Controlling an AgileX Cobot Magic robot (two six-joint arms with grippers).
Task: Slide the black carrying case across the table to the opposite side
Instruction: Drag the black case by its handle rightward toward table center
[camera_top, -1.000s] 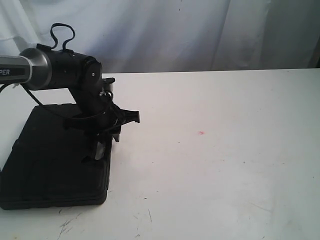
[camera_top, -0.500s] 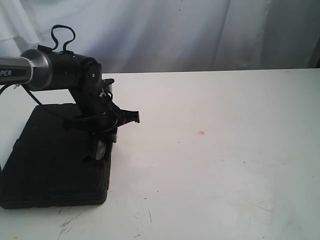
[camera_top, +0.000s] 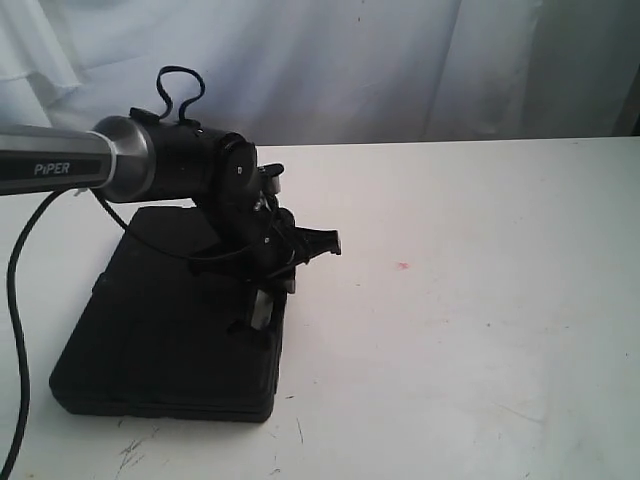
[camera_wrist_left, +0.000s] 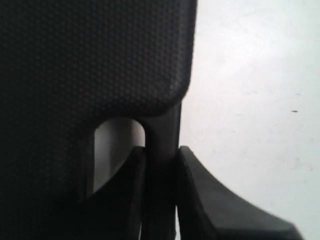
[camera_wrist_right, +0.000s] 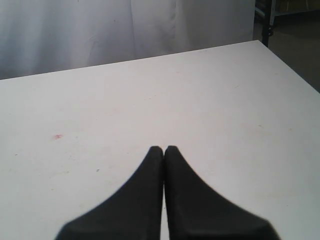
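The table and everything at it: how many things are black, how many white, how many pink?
Black: 3 (carrying case, left gripper, right gripper)
White: 1 (table)
Pink: 1 (spot)
Total: 5

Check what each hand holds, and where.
Left hand grips the black carrying case by its handle bar. Right hand is shut, holding nothing.

backdrop: white draped curtain (camera_top: 400, 60); wrinkled | floor (camera_wrist_right: 300, 47): dark | light: soft
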